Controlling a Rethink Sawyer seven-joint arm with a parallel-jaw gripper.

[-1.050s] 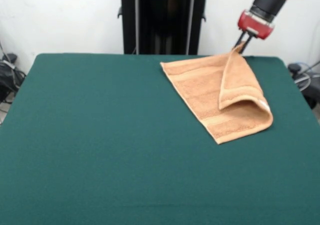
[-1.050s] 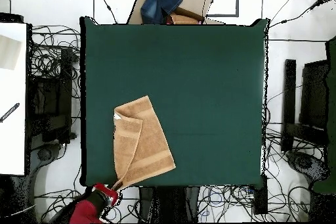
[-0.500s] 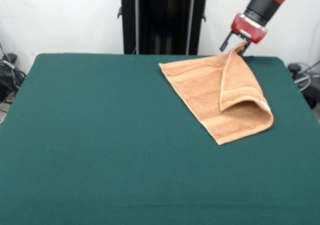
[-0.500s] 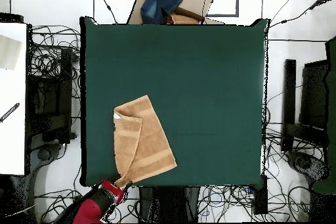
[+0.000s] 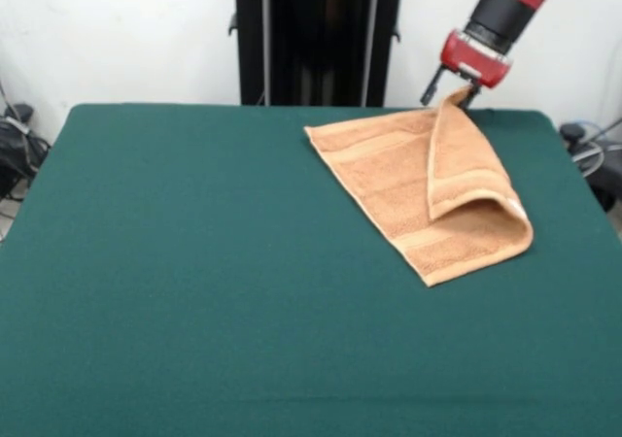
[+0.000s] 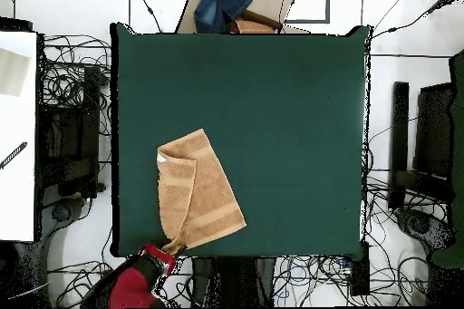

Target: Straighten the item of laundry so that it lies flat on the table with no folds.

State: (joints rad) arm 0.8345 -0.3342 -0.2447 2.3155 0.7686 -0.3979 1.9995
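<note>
1. We see the jaws (image 5: 447, 93) at the upper right of the front view, at the far tip of the towel (image 5: 418, 189); they look spread, one finger clear on the left, and we cannot tell whether any cloth is still pinched.
2. The towel lies on the counter (image 5: 194, 282) in the upper right of the front view, running from the jaws down toward the lower right; the overhead view puts it at the lower left (image 6: 195, 192).
3. Its right strip is folded over the body, from the corner at the jaws down to a rounded bulge at the lower right.
4. We judge that the flap must swing out to the right.
5. It is orange-tan terry with woven bands.
</note>
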